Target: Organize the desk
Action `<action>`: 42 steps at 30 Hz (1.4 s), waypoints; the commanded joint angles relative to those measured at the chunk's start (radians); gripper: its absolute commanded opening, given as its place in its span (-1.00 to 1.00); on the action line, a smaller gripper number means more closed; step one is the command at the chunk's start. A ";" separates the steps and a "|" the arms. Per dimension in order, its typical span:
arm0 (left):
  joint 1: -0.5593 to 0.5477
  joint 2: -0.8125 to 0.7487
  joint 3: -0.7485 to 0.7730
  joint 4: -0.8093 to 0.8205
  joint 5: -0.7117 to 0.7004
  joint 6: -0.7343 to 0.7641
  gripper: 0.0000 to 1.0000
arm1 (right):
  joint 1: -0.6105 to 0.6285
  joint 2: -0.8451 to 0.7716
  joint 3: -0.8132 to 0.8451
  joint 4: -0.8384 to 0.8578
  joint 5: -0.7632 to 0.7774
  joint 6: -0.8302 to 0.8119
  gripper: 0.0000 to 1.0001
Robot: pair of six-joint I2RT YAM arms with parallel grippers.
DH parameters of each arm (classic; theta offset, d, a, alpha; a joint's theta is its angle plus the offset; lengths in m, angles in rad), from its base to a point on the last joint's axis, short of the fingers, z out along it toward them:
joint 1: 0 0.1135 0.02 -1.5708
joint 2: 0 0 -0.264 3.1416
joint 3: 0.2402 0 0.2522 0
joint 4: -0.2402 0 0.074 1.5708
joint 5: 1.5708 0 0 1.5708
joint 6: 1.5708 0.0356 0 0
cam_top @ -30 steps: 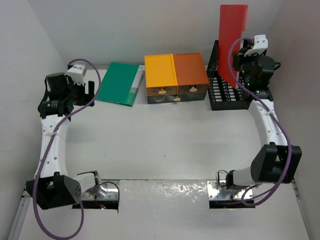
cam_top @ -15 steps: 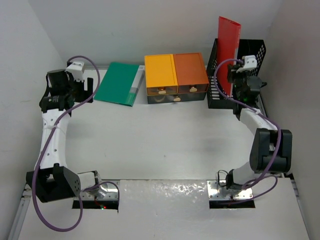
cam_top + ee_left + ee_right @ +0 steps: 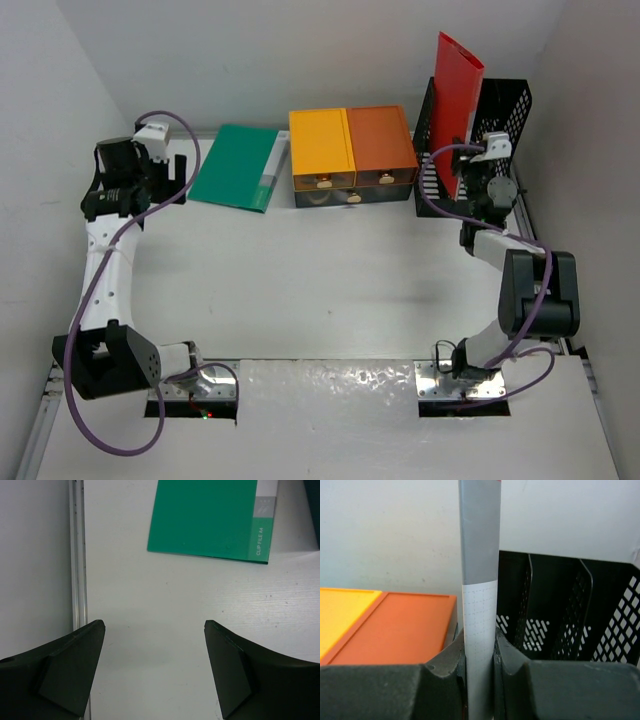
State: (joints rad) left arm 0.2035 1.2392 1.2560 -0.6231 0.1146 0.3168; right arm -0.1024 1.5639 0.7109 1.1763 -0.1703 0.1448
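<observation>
The white desk (image 3: pixel 320 280) carries a green clip file (image 3: pixel 237 166) lying flat at the back left; it also shows in the left wrist view (image 3: pixel 210 517). My left gripper (image 3: pixel 165 178) is open and empty above bare desk, just near of the green file. My right gripper (image 3: pixel 478 178) is shut on a red folder (image 3: pixel 457 95), held upright at the left end of the black mesh file rack (image 3: pixel 502 110). In the right wrist view the folder's grey-white spine (image 3: pixel 479 605) is pinched between my fingers (image 3: pixel 442 665).
A yellow-and-orange drawer box (image 3: pixel 352 155) stands at the back middle, between the green file and the rack. A grey rail (image 3: pixel 77 550) runs along the desk's left edge. White walls close in on both sides and behind.
My right gripper has lowered and drawn back toward the near side with the red folder, which now stands lower in the rack's left end. The left gripper shifted slightly.
</observation>
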 commanded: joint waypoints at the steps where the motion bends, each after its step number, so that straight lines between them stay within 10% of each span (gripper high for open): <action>1: 0.001 0.003 0.029 0.048 -0.003 0.002 0.59 | -0.005 0.019 0.015 0.243 -0.008 0.007 -1.00; 23: 0.001 0.026 0.011 0.062 0.005 0.002 0.59 | -0.023 0.191 -0.010 0.508 -0.025 0.084 -1.00; 27: 0.002 0.026 0.013 0.066 0.014 0.002 0.59 | -0.023 0.170 0.025 0.339 -0.034 0.076 -1.00; 35: 0.002 0.028 0.017 0.065 0.005 0.015 0.60 | -0.025 0.111 0.207 -0.226 -0.067 0.021 0.01; 42: 0.002 0.026 0.031 0.059 0.002 0.025 0.60 | -0.028 0.136 0.404 -0.478 -0.072 0.004 0.13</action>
State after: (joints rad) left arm 0.2035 1.2785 1.2560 -0.6022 0.1169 0.3336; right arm -0.1291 1.7203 1.0264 0.8299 -0.2207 0.1684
